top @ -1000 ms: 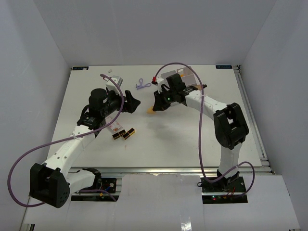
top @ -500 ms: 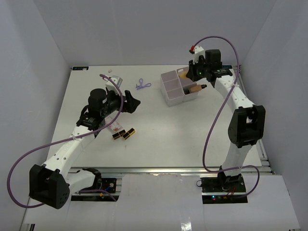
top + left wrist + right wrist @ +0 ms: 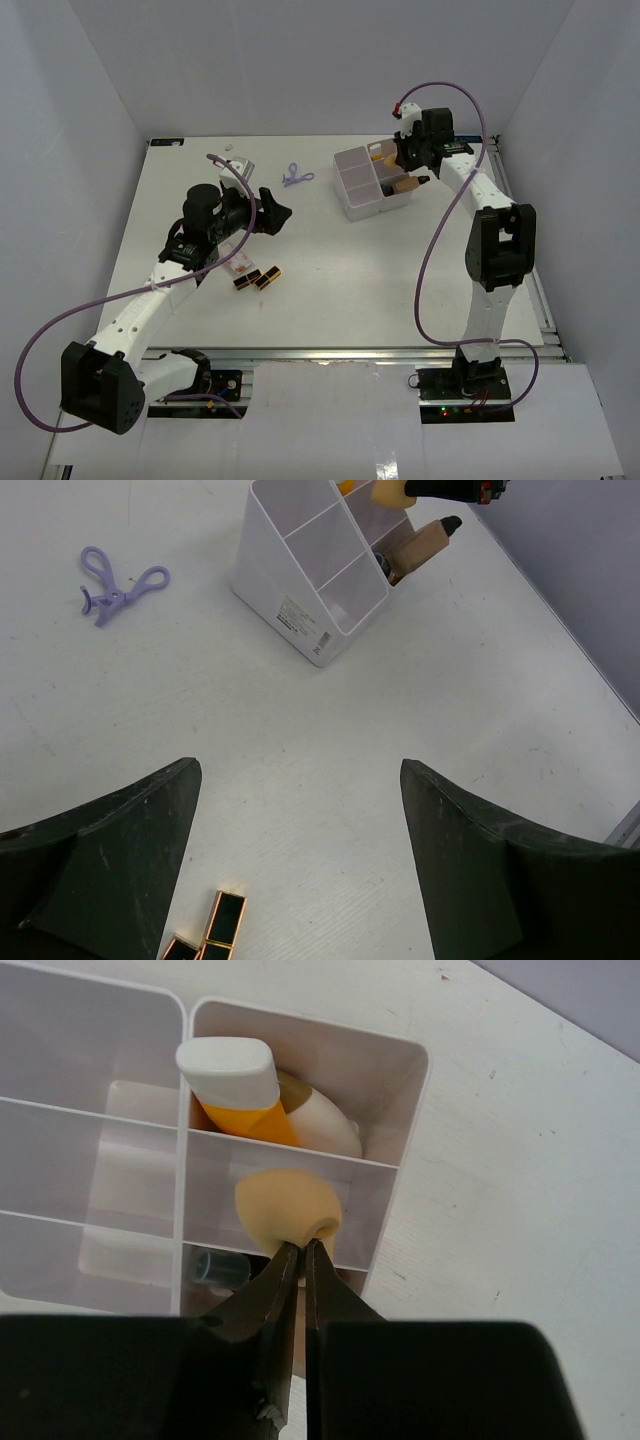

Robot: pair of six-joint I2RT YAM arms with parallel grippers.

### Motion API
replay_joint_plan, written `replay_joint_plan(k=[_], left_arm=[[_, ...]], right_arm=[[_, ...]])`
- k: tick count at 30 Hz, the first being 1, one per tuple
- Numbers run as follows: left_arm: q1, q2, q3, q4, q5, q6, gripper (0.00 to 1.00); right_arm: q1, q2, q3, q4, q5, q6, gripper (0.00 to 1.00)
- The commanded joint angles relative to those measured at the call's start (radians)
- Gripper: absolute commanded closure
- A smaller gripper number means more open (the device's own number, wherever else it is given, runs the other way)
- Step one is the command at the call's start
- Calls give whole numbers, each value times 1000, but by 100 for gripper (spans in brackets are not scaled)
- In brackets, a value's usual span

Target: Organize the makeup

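Near the table's far right corner the right claw (image 3: 302, 1252), pinched shut on the tip of the peach sponge (image 3: 288, 1215), holds it over the white box (image 3: 400, 1090), whose end compartment has the orange tube (image 3: 245, 1115), so lowering and releasing looks next; the left claw (image 3: 298, 780) gapes empty by the lipsticks (image 3: 222, 920).

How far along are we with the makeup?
Done: orange tube and a beige bottle sit in the white box. In hand: right gripper is shut on the peach sponge over the box. Remaining: lipsticks and lilac clip lie on the table; left gripper is open, holding nothing.
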Motion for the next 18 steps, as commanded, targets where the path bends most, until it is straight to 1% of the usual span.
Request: replay_joint_plan(k=[1,4,6,11,13,18], left_arm=[[6,-19,-2,13,14,-2,8],[6,-16,-2,13,12,-2,8],[7,-13,-2,13,12,-2,8],[7,-7,-5,11,9,-1,8],[8,-5,-4,11,9,-1,8],[8,0,-5,13,7,-1,8]], right_arm=[[-4,38,63,22,29,-31,91],[-6,62,86,20,31,-35,87],[-6,79,104,18,35,-38,81],[-6,97,127,4,50,-48,56],[-6,93,123,4,52,-53,50],[-6,37,96,2,38,-57,43]])
